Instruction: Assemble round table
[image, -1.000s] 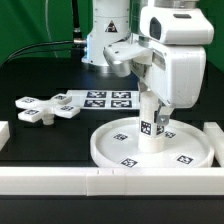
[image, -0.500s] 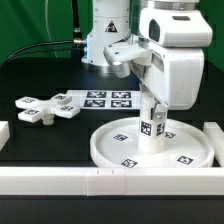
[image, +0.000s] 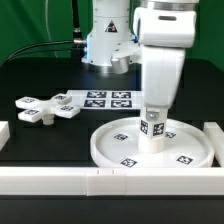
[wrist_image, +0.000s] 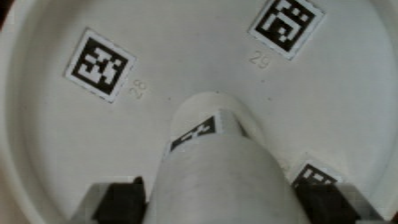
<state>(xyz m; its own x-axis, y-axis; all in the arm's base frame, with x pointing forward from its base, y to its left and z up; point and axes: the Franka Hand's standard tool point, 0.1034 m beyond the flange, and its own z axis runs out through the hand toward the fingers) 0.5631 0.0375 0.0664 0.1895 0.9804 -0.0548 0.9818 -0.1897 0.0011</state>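
Note:
The large rimmed round disc (image: 150, 148) lies flat on the black table near the front rail. The short cylindrical leg (image: 152, 131) stands upright at the disc's middle. My gripper (image: 153, 108) comes straight down over the leg and is shut on its upper part. In the wrist view the leg (wrist_image: 217, 150) runs between my two black fingers (wrist_image: 121, 202), which press on its sides, with the disc (wrist_image: 107, 120) and its tags behind it. The cross-shaped four-armed piece (image: 42, 107) lies apart on the table at the exterior view's left.
The marker board (image: 103, 99) lies behind the disc. White border rails run along the front (image: 110, 181) and at the exterior view's right (image: 216, 133). The robot base (image: 108, 40) stands at the back.
My wrist has turned about its vertical axis while staying over the leg. The leg and disc stay in the same place.

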